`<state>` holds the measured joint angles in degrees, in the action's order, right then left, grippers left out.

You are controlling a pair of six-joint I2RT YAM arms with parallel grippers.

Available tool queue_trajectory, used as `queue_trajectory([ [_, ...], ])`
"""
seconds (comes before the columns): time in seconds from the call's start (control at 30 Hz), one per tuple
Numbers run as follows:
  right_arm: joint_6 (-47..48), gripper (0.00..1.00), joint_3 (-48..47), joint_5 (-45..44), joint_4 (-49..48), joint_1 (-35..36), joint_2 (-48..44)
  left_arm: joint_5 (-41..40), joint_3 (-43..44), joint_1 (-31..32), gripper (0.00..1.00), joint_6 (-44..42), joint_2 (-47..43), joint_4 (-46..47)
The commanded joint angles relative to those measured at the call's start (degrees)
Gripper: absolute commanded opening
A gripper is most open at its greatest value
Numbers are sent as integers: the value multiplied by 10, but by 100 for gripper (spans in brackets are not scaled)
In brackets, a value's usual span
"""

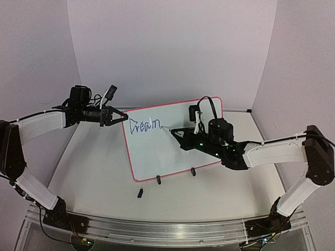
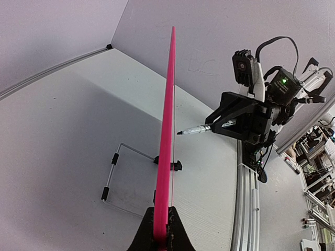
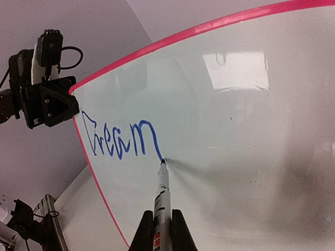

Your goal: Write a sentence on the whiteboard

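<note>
The whiteboard (image 1: 172,151) stands tilted on two black clip feet, its pink rim showing edge-on (image 2: 166,136) in the left wrist view. "Dream" is written in blue (image 3: 121,140) near its upper left corner. My left gripper (image 1: 122,116) is shut on the board's upper left edge (image 2: 161,230). My right gripper (image 1: 177,133) is shut on a blue marker (image 3: 162,201); the marker tip (image 3: 163,161) touches the board at the end of the "m". From the left wrist view the marker (image 2: 194,130) points at the board's face.
A small dark marker cap (image 1: 140,193) lies on the table in front of the board. A wire stand (image 2: 112,166) props the board from behind. White walls close in the back and sides. The aluminium rail (image 1: 157,227) runs along the near edge.
</note>
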<state>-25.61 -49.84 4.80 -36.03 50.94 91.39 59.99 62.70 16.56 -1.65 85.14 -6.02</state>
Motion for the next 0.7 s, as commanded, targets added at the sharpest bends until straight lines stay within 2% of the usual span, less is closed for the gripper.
queue_trajectory([
  [0.0, -5, 0, -3, 8, -26, 0, -50, -8, 3, 17, 0, -54, 5, -42],
  [0.67, 13, 0, -35, -8, -31, -16, -14, -9, 5, 18, 0, -56, 6, -45],
])
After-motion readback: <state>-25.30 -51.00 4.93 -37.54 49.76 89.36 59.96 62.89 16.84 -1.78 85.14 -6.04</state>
